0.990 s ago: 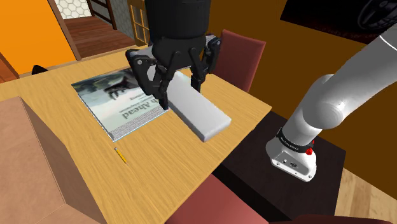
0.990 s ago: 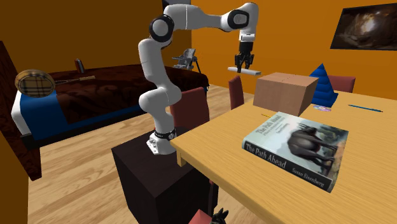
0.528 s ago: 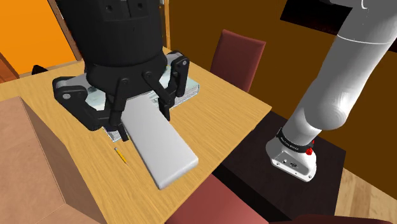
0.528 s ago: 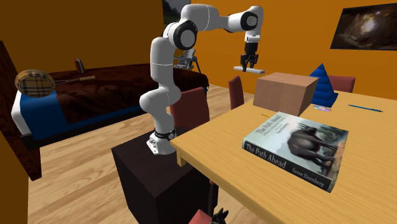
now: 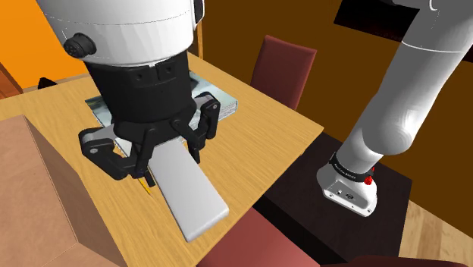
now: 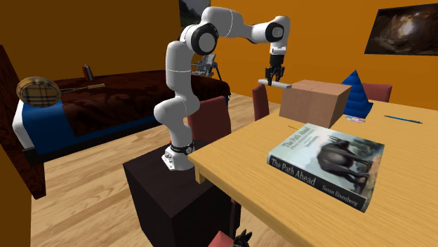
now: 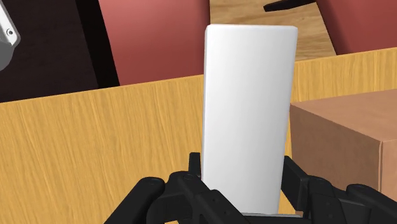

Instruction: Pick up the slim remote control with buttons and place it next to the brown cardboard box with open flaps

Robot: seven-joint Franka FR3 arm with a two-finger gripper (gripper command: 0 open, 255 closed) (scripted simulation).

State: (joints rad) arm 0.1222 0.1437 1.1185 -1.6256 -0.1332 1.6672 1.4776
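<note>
The pick-up is done: the gripper (image 5: 168,158) pinches one end of the plain white remote (image 5: 189,196), held in the air over the table (image 5: 261,144) beside the brown cardboard box (image 5: 34,190); lowering and releasing it remain

Shoulder view close, exterior distant, sharing table (image 5: 265,144)

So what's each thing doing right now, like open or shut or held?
white remote: held in the air, clamped by the gripper.
gripper: shut on the white remote.
cardboard box: standing on the table, top looks closed.
book: closed, lying flat on the table.
</note>
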